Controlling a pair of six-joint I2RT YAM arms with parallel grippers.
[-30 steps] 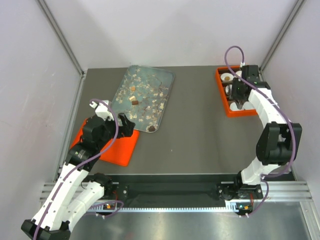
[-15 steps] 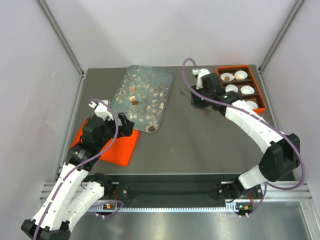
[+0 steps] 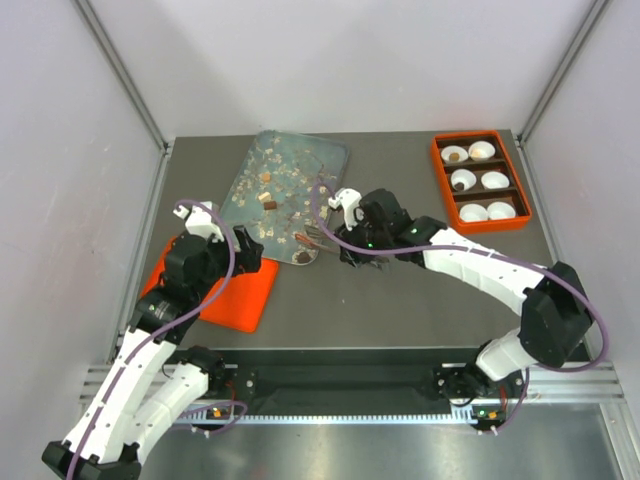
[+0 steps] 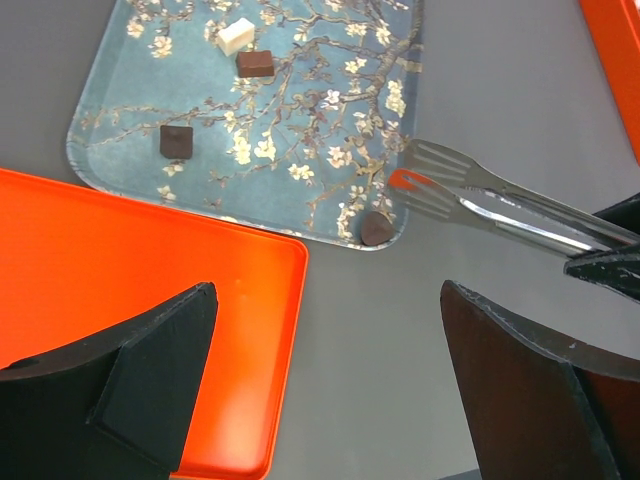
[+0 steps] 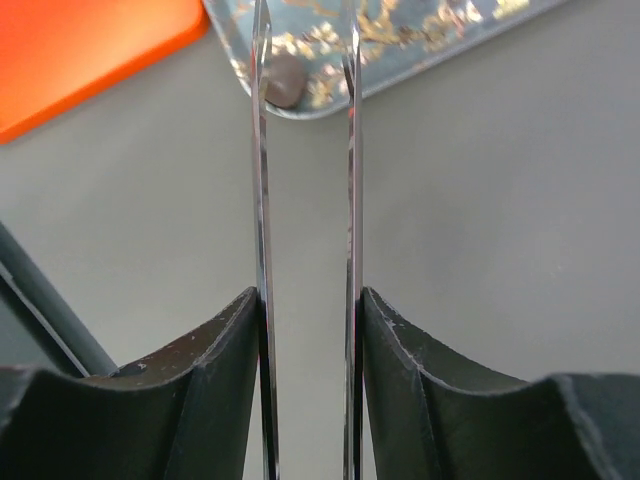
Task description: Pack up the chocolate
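The right gripper (image 5: 308,305) clamps the tongs (image 5: 258,150) by their shanks, with the blades spread and nothing between them. The nearest chocolate (image 5: 283,80), a round dark piece, sits at the near corner of the floral tray (image 4: 300,120). The tongs' long axis points at that corner. In the right wrist view the piece shows inside the gap, close against one blade, and tip height above it cannot be told. The left gripper (image 4: 325,300) hangs nearby, jaws wide and holding nothing, so the pick appears to belong to the right arm

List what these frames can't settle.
- Right wrist: tips of the thin grey metal tongs cut off by the top edge; round dark chocolate lump partly behind one blade.
- Top external: contents of the white fluted paper cups too small to count.
- Left wrist: right gripper cut off by the right edge.
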